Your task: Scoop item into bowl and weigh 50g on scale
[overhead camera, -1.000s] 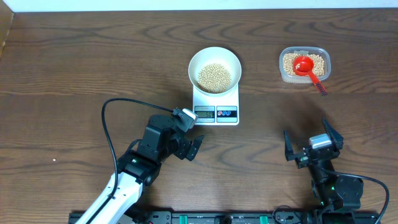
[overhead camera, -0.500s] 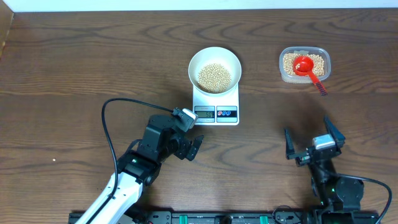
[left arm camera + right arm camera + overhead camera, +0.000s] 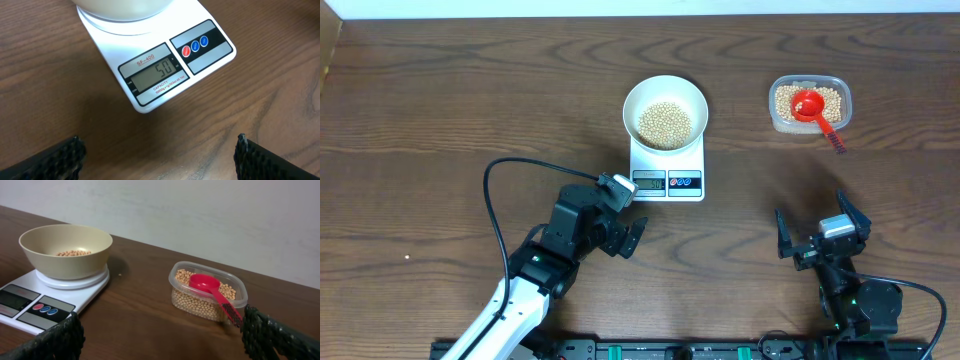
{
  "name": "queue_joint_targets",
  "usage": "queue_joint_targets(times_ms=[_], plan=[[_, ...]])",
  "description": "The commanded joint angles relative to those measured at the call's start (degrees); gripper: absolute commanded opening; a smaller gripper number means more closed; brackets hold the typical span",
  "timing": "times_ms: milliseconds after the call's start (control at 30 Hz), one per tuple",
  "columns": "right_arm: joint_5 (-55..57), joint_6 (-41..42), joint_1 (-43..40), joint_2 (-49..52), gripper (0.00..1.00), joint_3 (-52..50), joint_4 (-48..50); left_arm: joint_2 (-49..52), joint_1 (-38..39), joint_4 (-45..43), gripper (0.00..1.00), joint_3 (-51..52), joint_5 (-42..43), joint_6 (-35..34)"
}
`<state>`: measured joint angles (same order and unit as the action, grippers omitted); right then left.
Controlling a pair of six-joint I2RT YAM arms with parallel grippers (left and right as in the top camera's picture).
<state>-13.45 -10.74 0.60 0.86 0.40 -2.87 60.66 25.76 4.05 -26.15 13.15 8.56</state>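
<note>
Your small round beige beans (image 3: 664,123) lie in the round white bowl (image 3: 632,100) atop the flat white digital scale (image 3: 152,74), reading 50 | left gripper (image 3: 160,167) wide, empty, likely placed so its camera catches the display | right gripper (image 3: 819,233) wide, empty.

Tan beans (image 3: 665,123) in white bowl (image 3: 635,96) atop scale (image 3: 655,160), display (image 3: 154,72) at 50

The overhead camera looked straight down on the whole table (image 3: 420,100). The left wrist camera sat close above the scale (image 3: 155,75), tilted down. The right wrist camera sat low and farther off, looking across at scale, bowl (image 3: 65,255) and tub (image 3: 200,302); overhead shared these.
</note>
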Motion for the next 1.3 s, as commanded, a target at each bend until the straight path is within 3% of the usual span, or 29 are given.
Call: queue_joint_targets(times_ms=[0,1267], plan=[[-0.2,0.9,0.6,0.0,0.99,-0.1,-0.3,0.3,-0.1,0.0,0.97,-0.1,-0.7,-0.7],[-0.2,0.9,0.6,0.0,0.99,-0.1,-0.3,-2.8,-0.1,0.2,0.97,-0.1,-0.7,-0.7]])
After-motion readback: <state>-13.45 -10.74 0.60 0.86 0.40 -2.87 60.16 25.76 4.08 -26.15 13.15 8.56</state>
